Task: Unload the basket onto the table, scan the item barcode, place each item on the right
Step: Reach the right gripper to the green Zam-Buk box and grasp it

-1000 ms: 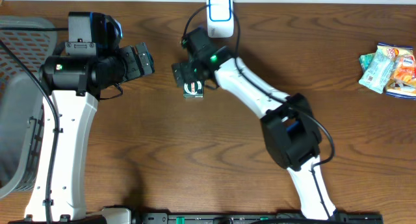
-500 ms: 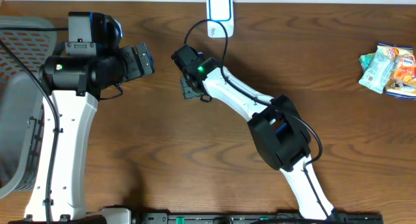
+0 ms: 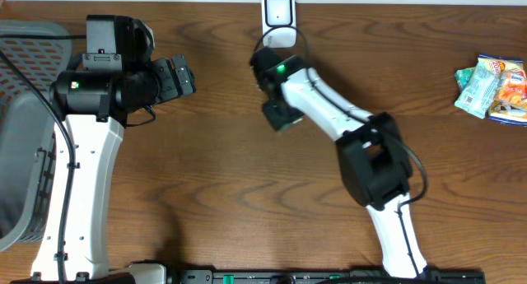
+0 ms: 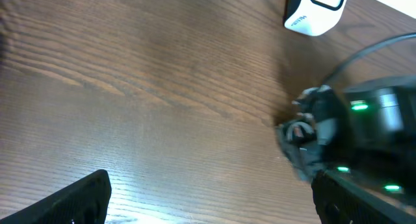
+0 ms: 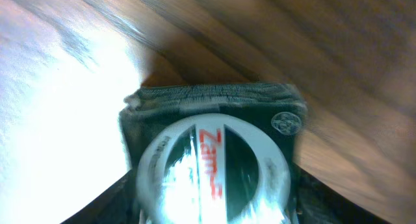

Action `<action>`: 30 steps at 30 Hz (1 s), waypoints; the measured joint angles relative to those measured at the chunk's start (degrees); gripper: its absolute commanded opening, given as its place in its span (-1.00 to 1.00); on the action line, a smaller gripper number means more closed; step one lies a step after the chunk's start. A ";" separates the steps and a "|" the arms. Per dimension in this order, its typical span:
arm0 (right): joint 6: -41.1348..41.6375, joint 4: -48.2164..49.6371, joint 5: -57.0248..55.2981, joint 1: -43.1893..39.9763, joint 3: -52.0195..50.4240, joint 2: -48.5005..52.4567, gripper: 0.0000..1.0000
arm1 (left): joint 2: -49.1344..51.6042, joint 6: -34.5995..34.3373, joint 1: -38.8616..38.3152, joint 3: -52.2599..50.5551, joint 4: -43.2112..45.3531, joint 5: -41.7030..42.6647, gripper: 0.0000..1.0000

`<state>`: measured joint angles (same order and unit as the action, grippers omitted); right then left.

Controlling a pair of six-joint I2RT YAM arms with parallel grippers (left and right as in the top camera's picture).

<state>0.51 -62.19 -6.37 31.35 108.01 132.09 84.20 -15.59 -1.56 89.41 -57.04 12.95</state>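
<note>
Two hands are in view: the right hand grips a dark packet with a round white label (red lettering, only partly legible), near the white barcode scanner at the far edge of the desk. The left hand hovers well apart, jaws spread wide and holding nothing.

Small dark packet, round white red-lettered label, near white scanner

Setting: mock shop checkout station.
A white barcode scanner is standing on the wooden table, a grey basket is sitting left, snack packets are lying right.
</note>
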 measured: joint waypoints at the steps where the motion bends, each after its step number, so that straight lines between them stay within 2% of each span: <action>1: -2.80 -0.39 0.96 -1.36 -0.17 -1.40 0.77 | 0.00 0.00 0.00 0.00 0.00 0.02 0.95; 3: -6.56 -0.37 2.82 -4.31 -0.20 -5.46 0.93 | 0.00 0.00 0.00 0.00 0.00 0.02 0.96; 5: -6.95 -0.20 4.28 -6.73 -0.17 -9.11 0.99 | 0.00 0.00 0.00 0.00 0.00 0.02 0.96; 8: -4.61 -0.52 7.82 -10.05 0.04 -12.96 0.99 | 0.00 0.00 0.00 0.00 0.00 0.02 0.95; 10: -1.18 -1.73 14.73 -12.02 0.17 -13.42 0.99 | 0.00 0.00 0.00 0.00 0.00 0.02 0.96; 11: 0.28 -2.75 19.47 -12.24 0.13 -13.22 0.82 | 0.00 0.00 0.00 0.00 0.00 0.02 0.95; 13: 3.23 -1.88 26.82 -11.67 -0.07 -13.20 0.69 | 0.00 0.00 0.00 0.00 0.00 0.00 0.95; 14: 4.83 -1.16 28.92 -11.28 -0.07 -13.20 0.82 | 0.00 0.00 0.00 0.00 0.00 0.02 0.96; 15: 7.52 -0.72 30.16 -10.84 -0.07 -13.20 0.99 | 0.00 0.00 0.00 0.00 0.00 0.02 0.95; 18: 19.47 -0.52 29.59 -8.68 -0.09 -13.11 0.99 | 0.00 0.00 0.00 0.00 0.00 0.00 0.95; 24: 48.78 -0.48 13.68 -3.48 -3.34 -12.46 0.98 | 0.00 0.00 0.00 0.00 0.00 0.02 0.96; 26: 57.20 2.23 8.92 -1.92 -6.23 -12.31 0.98 | 0.00 0.00 0.00 0.00 -0.02 0.02 0.95; 30: 66.64 10.97 4.55 -0.46 -11.58 -11.08 0.99 | 0.00 0.00 0.00 0.00 0.00 0.02 0.96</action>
<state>67.16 -51.22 -1.83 30.89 96.42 121.01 84.20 -15.59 -1.56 89.41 -57.04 12.97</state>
